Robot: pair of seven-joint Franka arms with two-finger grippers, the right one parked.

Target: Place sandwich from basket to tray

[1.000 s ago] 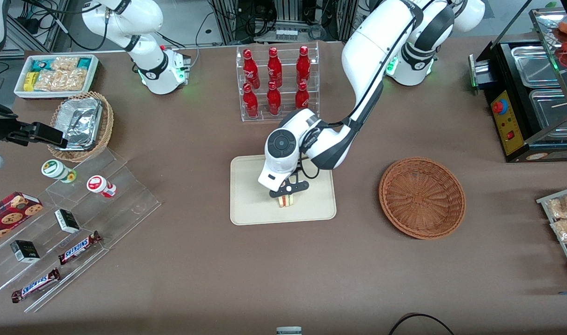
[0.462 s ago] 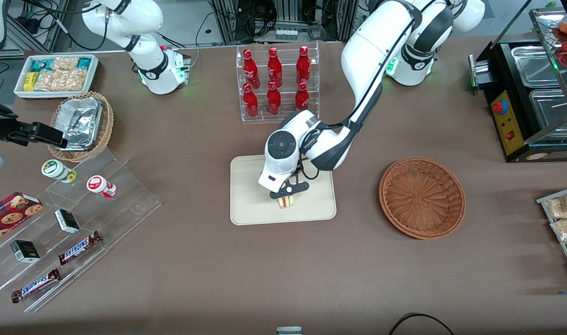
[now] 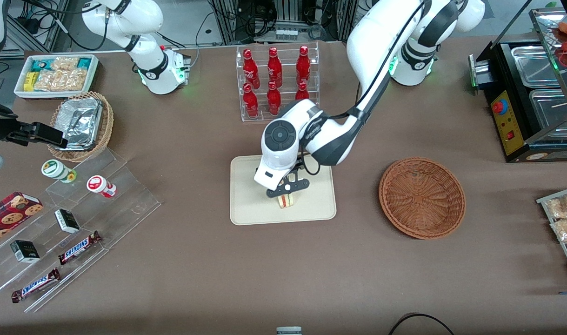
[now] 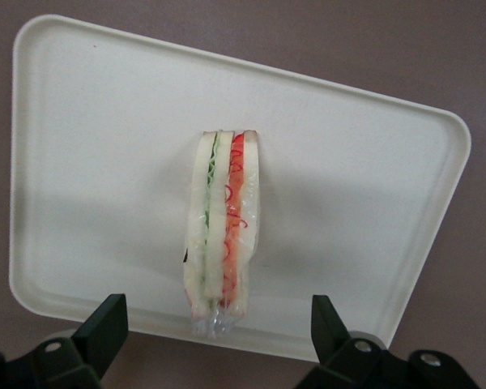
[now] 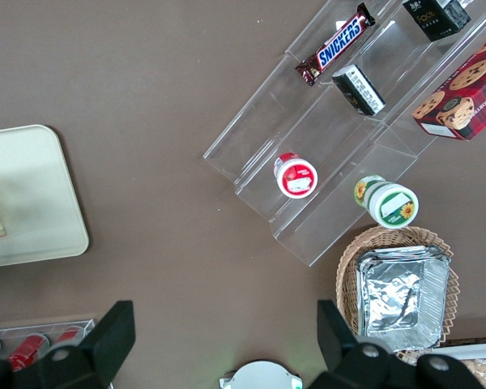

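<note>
The sandwich (image 3: 286, 200) (image 4: 223, 227) stands on its edge on the cream tray (image 3: 250, 209) (image 4: 348, 162), a wrapped wedge showing green, white and red layers. My gripper (image 3: 287, 187) (image 4: 219, 324) hangs just above it, open, its black fingers (image 4: 105, 324) spread wide on either side with nothing between them. The reddish-brown wicker basket (image 3: 422, 197) sits empty on the table toward the working arm's end.
A clear rack of red bottles (image 3: 276, 81) stands farther from the front camera than the tray. Acrylic steps with snack bars and cups (image 3: 74, 218) and a light wicker basket of foil trays (image 3: 81, 125) lie toward the parked arm's end. A black food warmer (image 3: 530, 93) stands at the working arm's end.
My gripper has risen a little off the sandwich, which stays standing on the tray. The arm's wrist moved slightly up and away from the front camera.
</note>
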